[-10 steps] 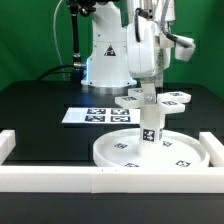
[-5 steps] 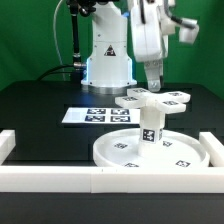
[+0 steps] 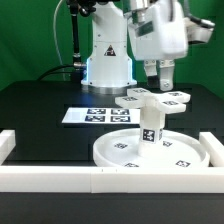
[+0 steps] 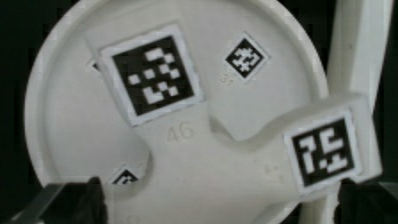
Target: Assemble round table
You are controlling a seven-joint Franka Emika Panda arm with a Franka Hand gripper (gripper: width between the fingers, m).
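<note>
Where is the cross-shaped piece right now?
In the exterior view, the cross-shaped foot piece sits on top of the short leg, which stands on the round disc, just below the gripper.

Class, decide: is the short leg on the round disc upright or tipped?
Upright. In the exterior view the leg rises straight from the disc, carrying the cross-shaped foot level on top.

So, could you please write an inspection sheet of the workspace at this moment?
Surface: black table, white straight-walled rim along its front.
Job's things: round disc lies flat; leg stands upright on it; cross-shaped foot piece sits on top of the leg.
Clutter: marker board lies flat behind the disc.
Grippers: gripper above the foot piece, holding nothing, jaws apart.
Cables: black cable beside the robot base.
Surroundings: green backdrop.
</note>
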